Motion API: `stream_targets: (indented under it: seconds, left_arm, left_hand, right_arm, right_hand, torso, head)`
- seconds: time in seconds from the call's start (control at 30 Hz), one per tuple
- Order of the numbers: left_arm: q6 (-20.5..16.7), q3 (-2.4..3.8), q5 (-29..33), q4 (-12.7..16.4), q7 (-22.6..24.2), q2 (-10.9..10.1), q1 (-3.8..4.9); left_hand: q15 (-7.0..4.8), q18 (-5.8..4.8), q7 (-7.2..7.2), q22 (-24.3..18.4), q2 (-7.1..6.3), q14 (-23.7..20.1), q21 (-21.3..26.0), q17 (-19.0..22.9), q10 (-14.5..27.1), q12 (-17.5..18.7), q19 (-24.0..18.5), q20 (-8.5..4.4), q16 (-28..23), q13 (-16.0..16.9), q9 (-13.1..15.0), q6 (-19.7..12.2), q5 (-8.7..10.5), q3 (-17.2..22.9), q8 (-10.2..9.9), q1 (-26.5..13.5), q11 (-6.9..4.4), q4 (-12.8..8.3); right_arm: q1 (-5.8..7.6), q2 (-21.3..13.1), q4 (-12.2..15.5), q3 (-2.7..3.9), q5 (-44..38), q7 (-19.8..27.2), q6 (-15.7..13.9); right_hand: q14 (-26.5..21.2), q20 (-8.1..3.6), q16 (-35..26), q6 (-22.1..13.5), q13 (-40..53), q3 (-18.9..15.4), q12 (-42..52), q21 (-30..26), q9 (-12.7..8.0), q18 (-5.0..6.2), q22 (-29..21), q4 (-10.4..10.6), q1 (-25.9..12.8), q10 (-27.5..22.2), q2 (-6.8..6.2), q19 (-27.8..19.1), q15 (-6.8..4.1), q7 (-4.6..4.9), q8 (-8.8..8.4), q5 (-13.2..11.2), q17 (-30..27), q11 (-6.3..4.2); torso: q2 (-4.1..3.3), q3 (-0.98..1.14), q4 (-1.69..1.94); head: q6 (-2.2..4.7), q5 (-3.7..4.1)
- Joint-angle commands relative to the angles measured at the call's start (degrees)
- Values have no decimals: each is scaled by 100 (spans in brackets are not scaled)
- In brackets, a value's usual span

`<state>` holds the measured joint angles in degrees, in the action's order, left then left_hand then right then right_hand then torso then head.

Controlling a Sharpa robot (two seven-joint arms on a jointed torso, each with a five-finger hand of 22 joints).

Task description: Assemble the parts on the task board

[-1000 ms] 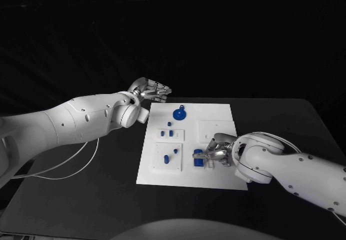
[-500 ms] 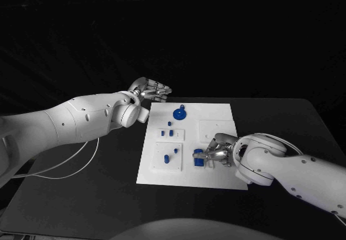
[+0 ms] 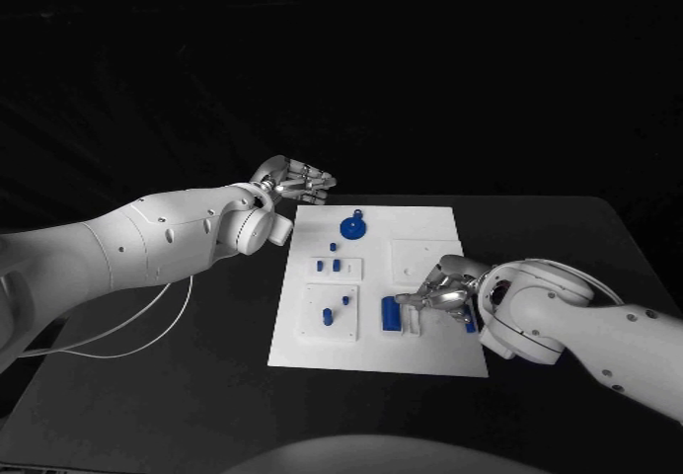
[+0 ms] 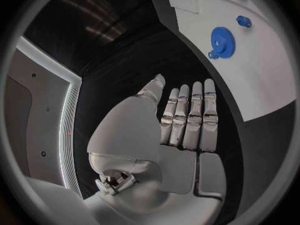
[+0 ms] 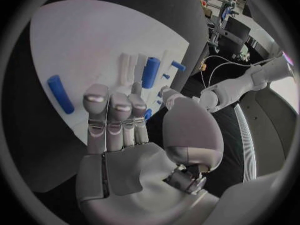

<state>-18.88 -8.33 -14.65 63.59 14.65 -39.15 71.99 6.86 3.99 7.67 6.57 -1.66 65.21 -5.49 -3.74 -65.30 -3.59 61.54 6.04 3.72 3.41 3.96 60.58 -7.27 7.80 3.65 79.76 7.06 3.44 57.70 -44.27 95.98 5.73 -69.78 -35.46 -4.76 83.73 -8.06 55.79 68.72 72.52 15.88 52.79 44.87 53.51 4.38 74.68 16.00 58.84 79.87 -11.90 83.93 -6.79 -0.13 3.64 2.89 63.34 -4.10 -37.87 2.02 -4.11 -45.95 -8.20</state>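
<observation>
Blue cylinder (image 3: 390, 312) lies flat on the near half of the white task board (image 3: 427, 222), just beside a small white upright fixture (image 3: 412, 318). Long axis runs near-to-far along the board; ends look alike, so no telling a front from a back. Second blue cylinder (image 5: 60, 94) lies loose on the board on the other side of the right robot hand (image 3: 444, 291).

Right robot hand hovers over the board between the two cylinders, fingers stretched out and together, grasping nothing. Left robot hand (image 3: 295, 183) hangs off the board's far left corner over the bench (image 3: 171, 375), fingers straight, released, holding nothing. Blue gear (image 3: 353, 228) sits at the far end of the board.

Step in hand, by my reading: a part pickup with the right robot hand. Next move calls for lowering onto one cylinder and closing across its short width, not along its length
</observation>
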Motion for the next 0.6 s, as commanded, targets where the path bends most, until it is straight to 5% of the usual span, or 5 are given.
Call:
stream_targets:
  seconds: [0.03, 0.1, 0.2, 0.47, 0.6]
  left_arm:
    - [18, 4, 28, 2, 39, 6, -5]
    - [15, 3, 28, 0, 38, 7, -5]
    - [7, 3, 28, -4, 38, 9, -5]
    - [1, 2, 27, 2, 31, 17, -5]
    - [6, 1, 27, 5, 23, 19, -5]
  left_hand:
    - [28, 57, -2, -7, 29, -11, 36, -9, 15, 15, 32, 26, -19, -2, 4, -46, 25, -26, 0, -43, 6, 24]
    - [28, 57, -2, -7, 29, -11, 36, -9, 15, 15, 32, 26, -19, -2, 4, -46, 25, -26, 0, -43, 6, 24]
    - [28, 57, -2, -7, 29, -11, 36, -9, 15, 15, 32, 26, -19, -2, 4, -46, 25, -26, 0, -43, 6, 24]
    - [26, 57, -5, -62, 29, -7, 25, -9, 13, 15, 42, 24, -19, -2, 4, -46, 22, -34, 0, -25, 5, 26]
    - [26, 57, -5, -62, 29, -7, 25, -9, 13, 15, 42, 24, -19, -2, 4, -46, 22, -34, 0, -25, 5, 26]
  right_arm:
    - [4, -134, 56, 117, 63, 126, 20]
    - [12, -273, 87, 227, 120, 120, 105]
    - [44, -456, 78, 308, 199, 104, 232]
    - [73, -870, -25, 362, 155, 27, 522]
    - [55, -1001, -16, 339, 8, -14, 641]
  right_hand:
    - [12, -15, 15, 33, 19, 55, 68, 47, 41, -15, 20, -21, 57, 37, -4, 333, -14, -3, 16, 15, 9, 10]
    - [11, -3, 51, 30, 32, 109, 102, 86, 115, -3, 30, -61, 70, 37, 0, 330, -9, -2, 12, 33, 17, 12]
    - [7, 1, 78, 19, 38, 263, 124, 116, 186, 0, 39, -164, 60, 32, -6, 329, -7, -2, 11, 151, 16, 15]
    - [-5, -11, 112, -33, 23, 669, 114, 149, 256, -14, 60, -694, 10, 17, -11, 325, -23, -40, 8, 1267, 15, -12]
    - [-9, -17, 124, -43, 14, 924, 110, 154, 276, -27, 75, -996, -153, 12, -24, 326, -29, -47, 7, 1355, 15, -16]
  torso:
    - [11, -2, -11]
    - [7, -2, -5]
    - [6, -1, -8]
    - [-7, 2, 4]
    - [-2, 4, -10]
  head:
    - [22, 22]
    - [34, 43]
    - [50, 75]
    - [69, 176]
    - [67, 210]
